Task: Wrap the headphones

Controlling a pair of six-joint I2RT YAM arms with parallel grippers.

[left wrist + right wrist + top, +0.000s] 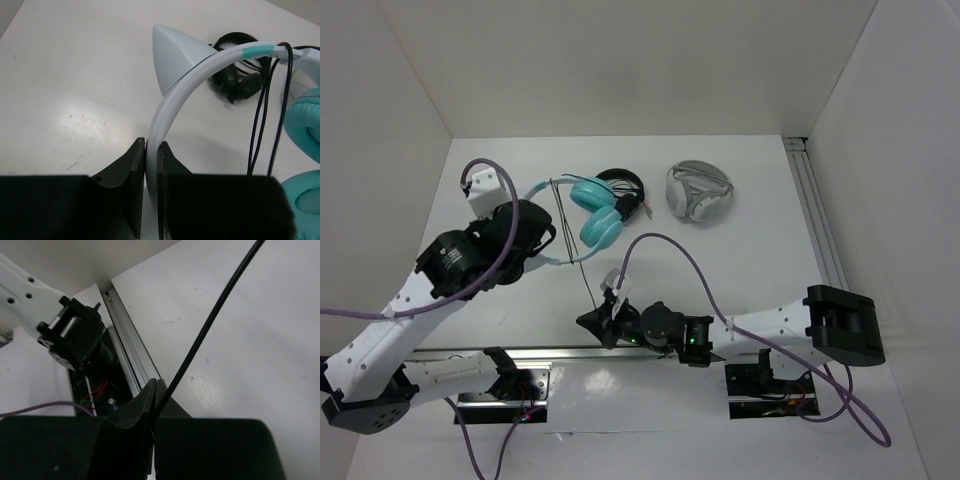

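text: none legible | labels: none legible | numbers/signs: none legible

headphones [598, 212] held above table [750, 260], second headset [623, 184] behind, third headset [698, 192] right

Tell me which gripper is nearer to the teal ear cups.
Left. The left gripper is shut on the pale headband, just beside the teal ear cups; the right gripper pinches the black cable farther off, toward the near side.

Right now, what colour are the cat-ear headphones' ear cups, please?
Teal ear cups, clearest in the top external view.
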